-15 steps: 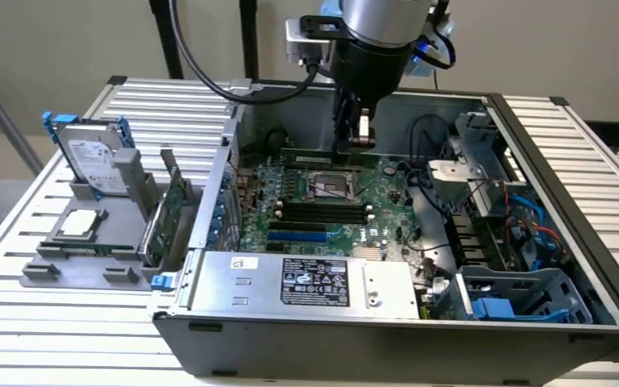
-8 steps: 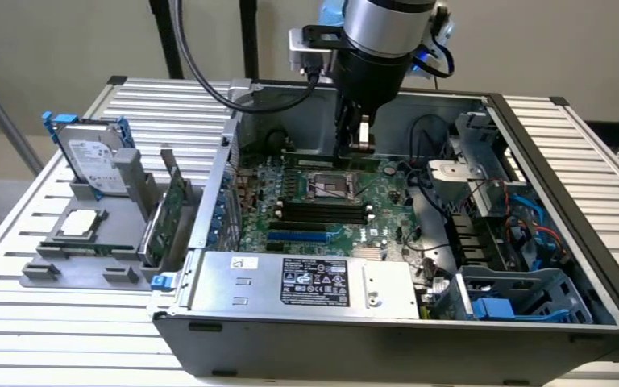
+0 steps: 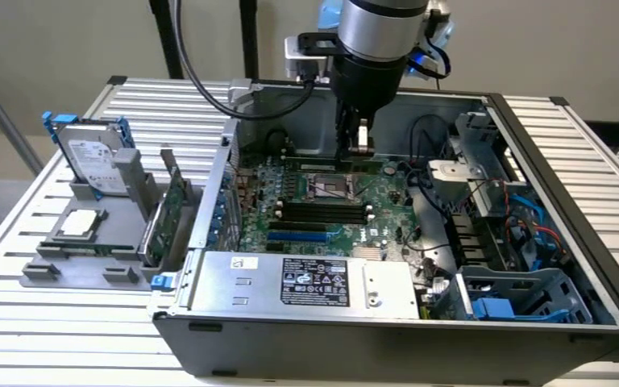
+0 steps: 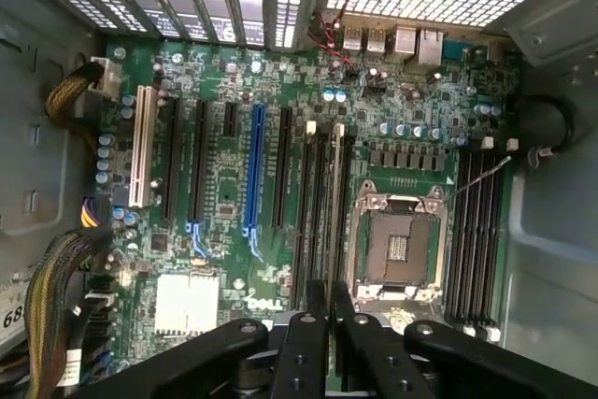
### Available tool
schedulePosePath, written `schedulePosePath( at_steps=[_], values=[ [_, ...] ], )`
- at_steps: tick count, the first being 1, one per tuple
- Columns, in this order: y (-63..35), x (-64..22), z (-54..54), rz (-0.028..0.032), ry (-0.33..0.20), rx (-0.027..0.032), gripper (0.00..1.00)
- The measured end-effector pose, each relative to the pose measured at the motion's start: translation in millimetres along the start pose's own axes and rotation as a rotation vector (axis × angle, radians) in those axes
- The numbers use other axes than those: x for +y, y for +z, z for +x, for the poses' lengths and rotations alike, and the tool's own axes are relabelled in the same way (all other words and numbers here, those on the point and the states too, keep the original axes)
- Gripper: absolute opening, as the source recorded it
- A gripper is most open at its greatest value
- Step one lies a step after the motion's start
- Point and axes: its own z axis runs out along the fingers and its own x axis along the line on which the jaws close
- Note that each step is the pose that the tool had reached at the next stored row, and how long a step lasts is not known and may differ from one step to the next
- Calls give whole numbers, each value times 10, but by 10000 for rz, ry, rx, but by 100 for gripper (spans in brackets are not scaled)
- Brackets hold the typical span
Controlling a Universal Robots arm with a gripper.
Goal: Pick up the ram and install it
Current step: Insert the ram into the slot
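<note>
- The tool (image 4: 329, 291) is clamped on the ram (image 4: 335, 195), held edge-on above the black memory slots (image 4: 308, 221) beside the CPU socket (image 4: 397, 240).
- Seating it well likely needs it parallel to one slot, with straight, even pressure.

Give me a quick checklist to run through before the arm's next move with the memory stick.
1. Pincer shut on the memory stick: ok.
2. Memory stick runs parallel to the black slots beside the processor socket: ok.
3. Memory stick fully seated: cannot tell.
4. Slot latches open: cannot tell.
5. Cables away from the memory stick: ok.
</note>
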Motion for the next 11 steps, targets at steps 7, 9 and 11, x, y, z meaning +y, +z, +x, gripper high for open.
schedulePosePath(
  at_steps=[7, 9, 11],
  values=[
    [1, 0, 0, 1, 0, -1, 0],
    [1, 0, 0, 1, 0, -1, 0],
    [1, 0, 0, 1, 0, -1, 0]
  ],
)
